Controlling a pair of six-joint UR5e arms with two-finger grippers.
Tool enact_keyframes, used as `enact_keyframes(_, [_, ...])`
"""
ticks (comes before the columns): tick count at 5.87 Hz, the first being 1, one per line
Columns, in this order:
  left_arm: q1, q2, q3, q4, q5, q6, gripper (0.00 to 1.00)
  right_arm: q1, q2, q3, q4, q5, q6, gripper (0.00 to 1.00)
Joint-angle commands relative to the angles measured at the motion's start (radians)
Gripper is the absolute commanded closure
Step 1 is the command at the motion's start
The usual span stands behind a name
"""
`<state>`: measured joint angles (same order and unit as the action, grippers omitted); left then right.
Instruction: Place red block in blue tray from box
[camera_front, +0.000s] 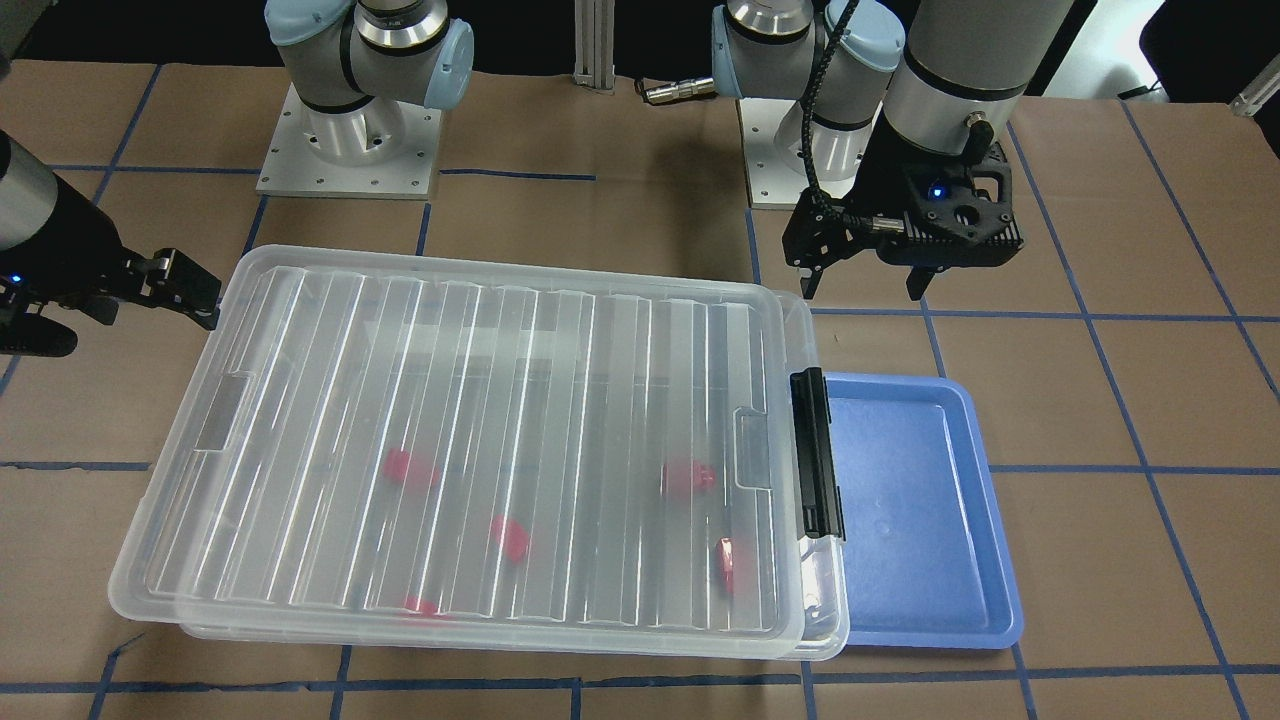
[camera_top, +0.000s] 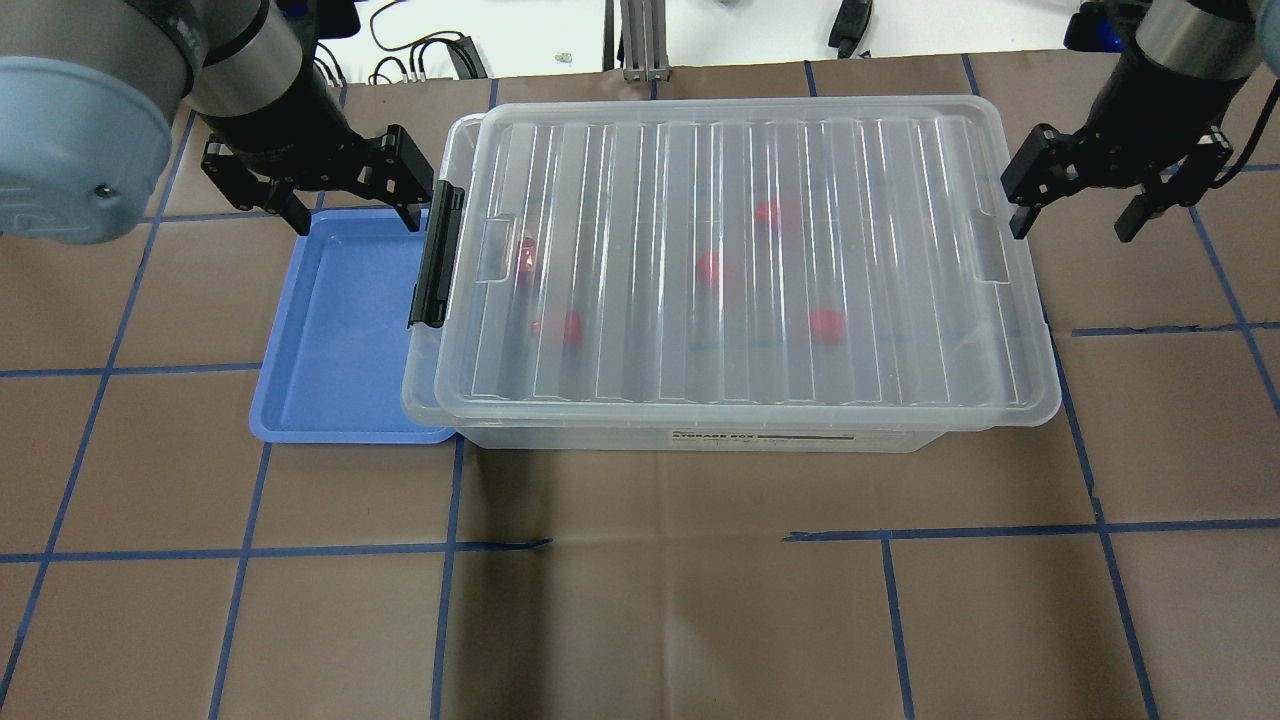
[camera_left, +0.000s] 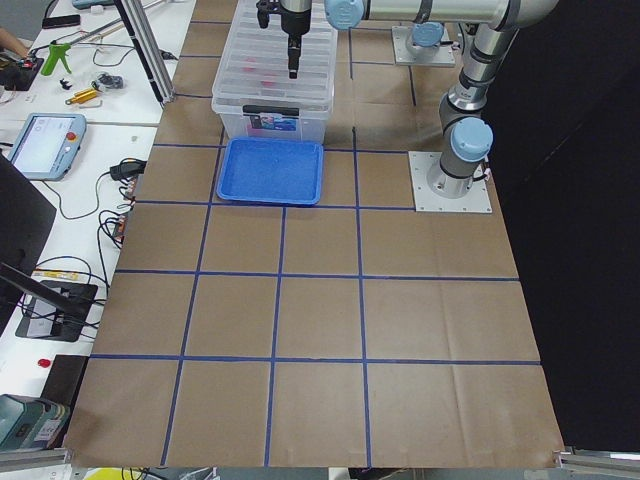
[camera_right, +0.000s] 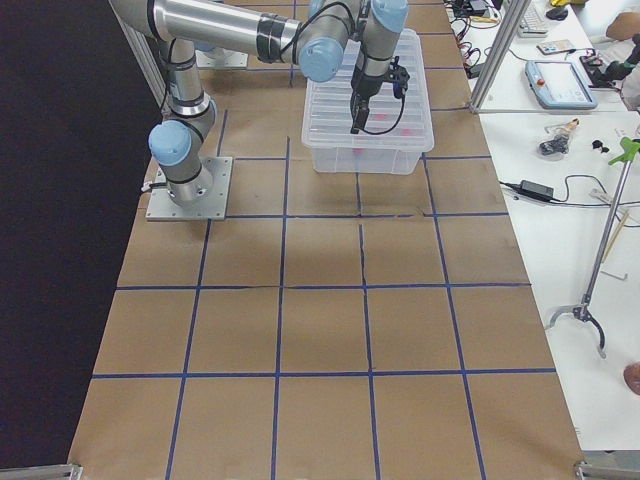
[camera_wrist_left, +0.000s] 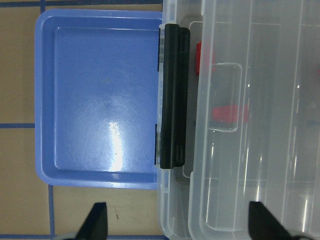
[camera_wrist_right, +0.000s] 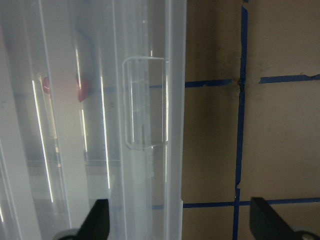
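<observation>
The clear box (camera_top: 900, 200) stands mid-table with its ribbed lid on and its black latch bar (camera_top: 436, 255) at its left end. Several red blocks, such as one (camera_top: 825, 323) and another (camera_top: 708, 268), show blurred through the lid. The blue tray (camera_top: 340, 330) lies empty against the latch end and partly under the box rim. My left gripper (camera_top: 355, 215) is open and empty, hovering over the tray's far edge beside the latch (camera_wrist_left: 174, 95). My right gripper (camera_top: 1073, 225) is open and empty, hovering just off the box's other end (camera_wrist_right: 150, 125).
Brown paper with a blue tape grid (camera_top: 640, 535) covers the table. The two arm bases (camera_front: 345, 140) stand behind the box in the front-facing view. Side benches with tools and a teach pendant (camera_left: 40, 145) lie beyond the table's edge.
</observation>
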<state>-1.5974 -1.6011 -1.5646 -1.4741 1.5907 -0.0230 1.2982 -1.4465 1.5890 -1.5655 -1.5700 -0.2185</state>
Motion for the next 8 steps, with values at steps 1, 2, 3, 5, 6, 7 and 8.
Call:
enact_keyframes(1, [-0.001,0.0,0.0,0.0,0.0,0.0,0.02,-0.028,-0.002,0.106,-0.083,0.004,-0.041,0.0])
enact_keyframes(2, [-0.001,0.0,0.0,0.0,0.0,0.0,0.02,-0.028,0.001,0.124,-0.082,0.004,-0.045,0.0])
enact_keyframes(3, [-0.001,0.0,0.0,0.0,0.0,0.0,0.02,-0.028,0.002,0.147,-0.083,0.002,-0.044,0.0])
enact_keyframes(5, [-0.001,0.0,0.0,0.0,0.0,0.0,0.02,-0.03,0.014,0.157,-0.113,-0.055,-0.05,0.0])
enact_keyframes(6, [-0.001,0.0,0.0,0.0,0.0,0.0,0.02,-0.031,0.023,0.157,-0.114,-0.058,-0.05,0.0])
enact_keyframes(7, [-0.001,0.0,0.0,0.0,0.0,0.0,0.02,-0.031,0.025,0.155,-0.119,-0.059,-0.051,0.0])
enact_keyframes(8, [-0.001,0.0,0.0,0.0,0.0,0.0,0.02,-0.033,0.025,0.155,-0.155,-0.07,-0.076,0.0])
